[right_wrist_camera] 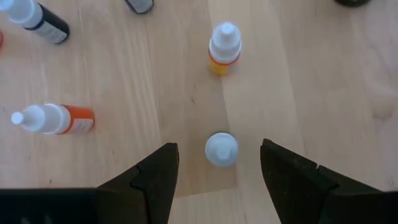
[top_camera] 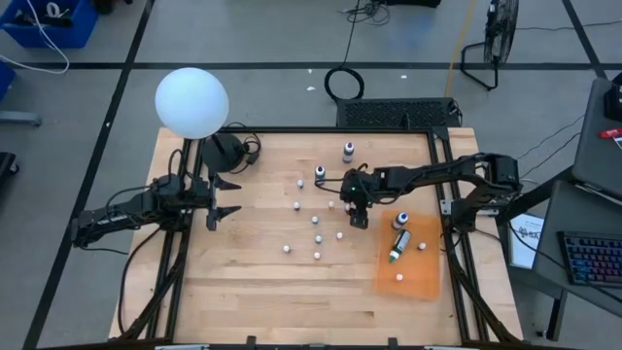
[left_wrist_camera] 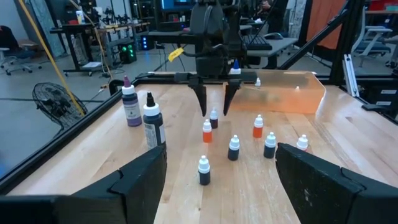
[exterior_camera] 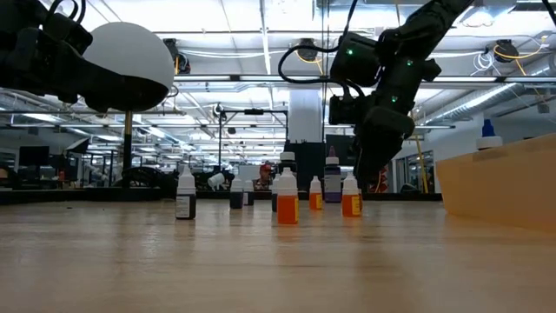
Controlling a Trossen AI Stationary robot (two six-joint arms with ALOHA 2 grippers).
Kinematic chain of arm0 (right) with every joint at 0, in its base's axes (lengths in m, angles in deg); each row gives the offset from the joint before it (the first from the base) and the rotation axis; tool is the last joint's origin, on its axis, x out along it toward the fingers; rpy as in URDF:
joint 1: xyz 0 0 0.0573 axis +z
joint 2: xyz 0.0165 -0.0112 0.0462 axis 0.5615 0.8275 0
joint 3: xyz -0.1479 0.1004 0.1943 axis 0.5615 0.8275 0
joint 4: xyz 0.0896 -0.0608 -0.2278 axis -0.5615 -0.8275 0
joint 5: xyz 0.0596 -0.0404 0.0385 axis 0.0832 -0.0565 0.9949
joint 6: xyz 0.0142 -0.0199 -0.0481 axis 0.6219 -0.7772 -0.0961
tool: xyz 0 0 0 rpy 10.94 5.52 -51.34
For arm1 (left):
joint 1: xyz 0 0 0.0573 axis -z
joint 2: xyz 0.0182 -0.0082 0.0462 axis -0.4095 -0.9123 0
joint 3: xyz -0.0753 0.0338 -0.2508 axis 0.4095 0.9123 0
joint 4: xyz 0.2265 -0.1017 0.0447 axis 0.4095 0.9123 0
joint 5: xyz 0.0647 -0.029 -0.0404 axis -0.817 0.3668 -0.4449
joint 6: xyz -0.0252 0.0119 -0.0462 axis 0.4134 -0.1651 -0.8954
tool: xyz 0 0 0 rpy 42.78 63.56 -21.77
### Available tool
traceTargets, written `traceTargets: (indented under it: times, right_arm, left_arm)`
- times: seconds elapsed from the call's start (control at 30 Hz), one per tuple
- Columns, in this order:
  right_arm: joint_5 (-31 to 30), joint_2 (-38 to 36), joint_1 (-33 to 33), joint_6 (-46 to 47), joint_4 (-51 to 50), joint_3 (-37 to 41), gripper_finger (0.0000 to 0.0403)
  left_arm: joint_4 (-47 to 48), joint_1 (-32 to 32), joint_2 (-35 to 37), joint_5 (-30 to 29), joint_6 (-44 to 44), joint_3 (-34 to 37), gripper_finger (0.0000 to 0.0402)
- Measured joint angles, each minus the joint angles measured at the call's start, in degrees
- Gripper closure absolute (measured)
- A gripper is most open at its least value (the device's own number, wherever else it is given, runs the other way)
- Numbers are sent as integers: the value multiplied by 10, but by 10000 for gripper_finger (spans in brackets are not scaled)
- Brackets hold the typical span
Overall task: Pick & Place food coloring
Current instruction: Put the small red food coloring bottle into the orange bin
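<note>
Wooden table point(top_camera: 243, 282): right pincer point(right_wrist_camera: 219, 171) (jaws apart) straddles small bottle point(right_wrist_camera: 221, 149).

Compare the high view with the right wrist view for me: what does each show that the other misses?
Only the high view shows the orange sheet with four bottles on it, one green-topped bottle lying flat, and the left tool waiting open at the table's left. Only the right wrist view shows a white-capped bottle directly between the right tool's open fingers, not touched, plus a yellow-labelled bottle just beyond. Both show the right tool above scattered bottles on the wooden table.
</note>
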Motion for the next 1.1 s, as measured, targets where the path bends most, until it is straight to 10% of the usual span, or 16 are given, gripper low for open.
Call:
traceTargets:
  times: [0.83,1.1]
  right_arm:
    - [0,19,0,-13,23,0,244]
    - [0,19,0,-24,19,0,322]
  left_arm:
    - [0,0,0,0,0,0,103]
    - [0,0,0,0,0,0,103]
